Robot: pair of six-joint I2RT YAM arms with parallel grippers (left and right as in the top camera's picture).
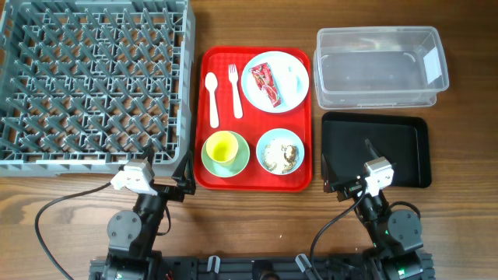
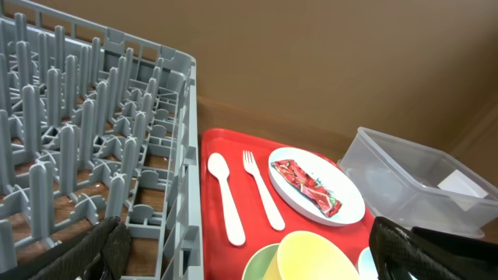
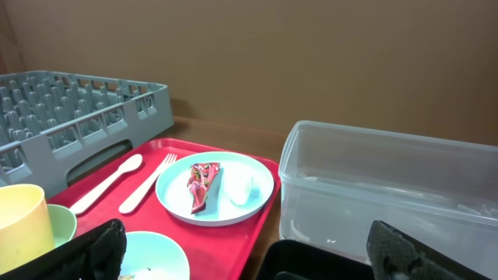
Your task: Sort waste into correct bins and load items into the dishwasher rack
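The grey dishwasher rack (image 1: 93, 78) stands at the left. On a red serving tray (image 1: 257, 180), a pale blue plate (image 1: 275, 99) holds the red wrapper (image 1: 264, 82) and white scrap (image 1: 291, 76). A white spoon (image 1: 212, 99) and fork (image 1: 234, 90) lie beside it. A yellow cup (image 1: 222, 145) stands on a green saucer (image 1: 236, 163). A blue bowl (image 1: 279, 152) holds rice grains and brown bits. The clear tub (image 1: 381, 66) and black tray (image 1: 389, 144) are at the right. My left gripper (image 1: 167, 165) is open near the rack's front corner. My right gripper (image 1: 348, 167) is open over the black tray's front left.
Both arms and their cables reach in above the table's wooden front strip. A brown wall stands behind the table in the wrist views. The rack (image 2: 93, 140) fills the left of the left wrist view, and the tub (image 3: 389, 187) fills the right of the right wrist view.
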